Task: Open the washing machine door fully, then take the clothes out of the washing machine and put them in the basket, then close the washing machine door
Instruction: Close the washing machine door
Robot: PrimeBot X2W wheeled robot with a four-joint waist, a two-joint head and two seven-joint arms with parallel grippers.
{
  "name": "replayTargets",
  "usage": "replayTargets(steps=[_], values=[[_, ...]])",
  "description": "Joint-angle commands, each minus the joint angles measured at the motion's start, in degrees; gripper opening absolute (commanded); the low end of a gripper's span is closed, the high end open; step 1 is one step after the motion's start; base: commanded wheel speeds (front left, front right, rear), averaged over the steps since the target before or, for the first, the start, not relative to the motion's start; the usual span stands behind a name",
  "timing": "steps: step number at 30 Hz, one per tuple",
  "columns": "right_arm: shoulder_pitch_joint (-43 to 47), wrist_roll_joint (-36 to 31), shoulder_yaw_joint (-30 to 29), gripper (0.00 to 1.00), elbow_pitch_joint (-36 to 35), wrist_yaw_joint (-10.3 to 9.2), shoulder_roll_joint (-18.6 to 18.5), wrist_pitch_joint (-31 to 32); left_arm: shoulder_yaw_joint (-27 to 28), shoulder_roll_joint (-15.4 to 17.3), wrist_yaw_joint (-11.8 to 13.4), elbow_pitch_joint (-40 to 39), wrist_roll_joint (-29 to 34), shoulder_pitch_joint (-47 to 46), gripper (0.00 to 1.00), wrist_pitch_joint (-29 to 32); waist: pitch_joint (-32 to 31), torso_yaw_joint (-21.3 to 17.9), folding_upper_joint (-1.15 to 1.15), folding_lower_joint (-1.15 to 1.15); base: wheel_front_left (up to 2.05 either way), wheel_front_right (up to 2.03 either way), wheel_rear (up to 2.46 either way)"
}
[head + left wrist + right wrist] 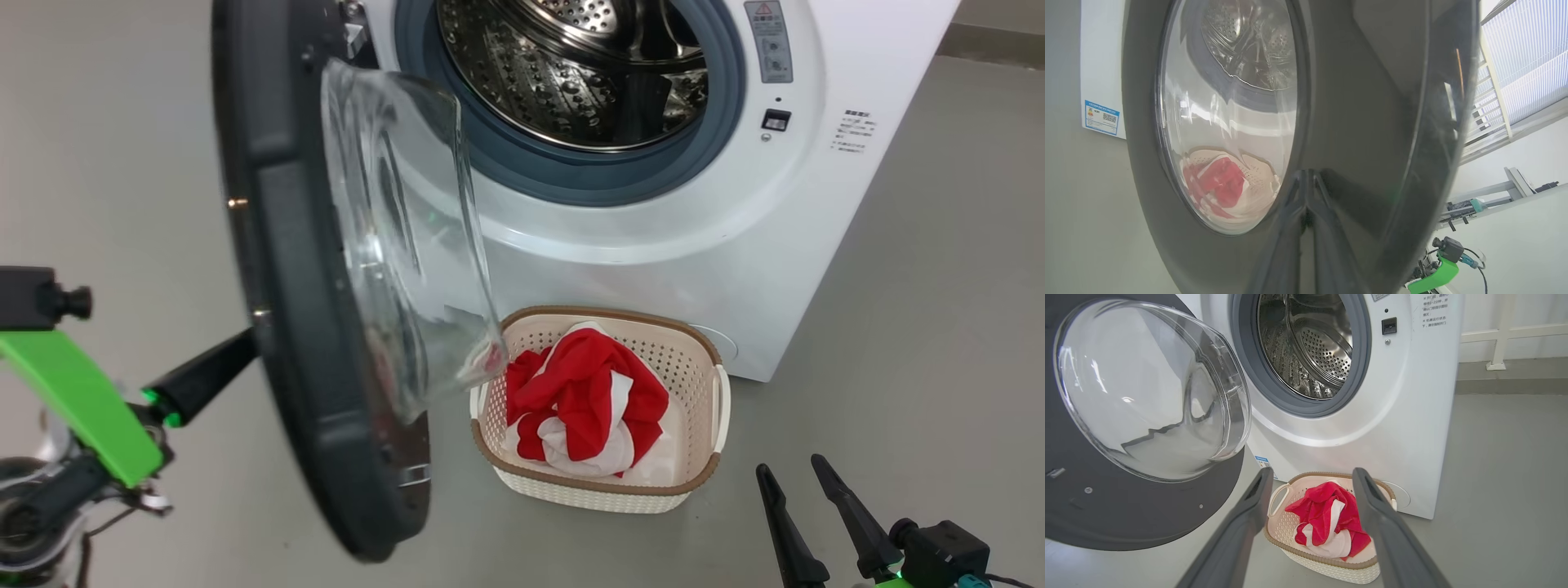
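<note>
The washing machine [653, 245] stands with its steel drum [588, 73] bare. The washing machine door [302, 327] is swung out to the left, its glass bowl [1151, 388] facing the machine. My left gripper [245, 345] is shut, and its tip touches the door's outer black face [1355, 122]. The basket [702, 482] sits on the floor before the machine with the clothes [588, 396], red and white, inside it. My right gripper [793, 472] hangs open at the lower right, apart from the basket [1327, 567] and empty, with the clothes [1327, 514] showing between its fingers [1249, 506].
Grey floor [922, 327] spreads to the right of the machine and around the basket. A white railing [1498, 339] stands along the wall behind. A blue label [1101, 117] marks the machine's side. The door blocks the space at left.
</note>
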Motion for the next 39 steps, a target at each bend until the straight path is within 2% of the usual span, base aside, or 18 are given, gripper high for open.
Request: replayTargets(steps=[1, 11, 24, 28, 31, 34, 37, 39], values=[[-0.5, -0.7, 0.9, 1.00, -1.3, 0.43, -0.3, -0.4, 1.0, 0.7, -0.5, -3.4, -0.6, -1.7, 0.00, -0.7, 0.1, -0.5, 0.00, 0.00, 0.00, 0.00, 0.00], [-0.7, -0.8, 0.8, 1.00, -1.4, 0.43, -0.1, -0.4, -2.3, -2.4, -0.5, -5.5, -0.1, -3.0, 0.00, -4.6, 0.1, -1.4, 0.00, 0.00, 0.00, 0.00, 0.00], [-0.3, -0.7, 1.0, 1.00, -1.3, 0.43, 0.2, -0.4, -2.4, -2.5, -0.5, -2.0, 0.3, -0.5, 0.00, -10.7, -0.7, -0.9, 0.00, 0.00, 0.00, 0.00, 0.00], [0.2, -0.6, 1.3, 1.00, -1.3, 0.43, 0.2, -0.4, -2.2, -2.4, -0.5, -0.2, 0.8, 2.2, 0.30, -13.6, -1.3, 0.0, 0.00, 0.00, 0.00, 0.00, 0.00], [0.4, -0.6, 1.5, 1.00, -1.2, 0.43, 0.2, -0.4, -2.1, -2.8, -0.5, 1.7, 1.4, 4.1, 0.36, -16.4, -1.6, 0.9, 0.00, 0.00, 0.00, 0.00, 0.00], [0.5, -0.5, 1.6, 1.00, -1.1, 0.43, 0.1, -0.4, -2.1, -3.1, -0.5, 3.3, 1.9, 6.0, 0.49, -19.3, -2.0, 1.6, 0.00, 0.00, 0.00, 0.00, 0.00], [0.6, -0.5, 1.7, 1.00, -1.1, 0.43, 0.0, -0.4, -2.4, -3.6, -0.5, 4.6, 2.2, 8.1, 0.85, -22.0, -2.3, 2.3, 0.00, 0.00, 0.00, 0.00, 0.00], [0.6, -0.4, 1.8, 1.00, -1.0, 0.43, 0.0, -0.4, -2.4, -4.0, -0.5, 5.2, 2.1, 9.7, 0.97, -23.9, -2.4, 2.7, 0.00, 0.00, 0.00, 0.00, 0.00]])
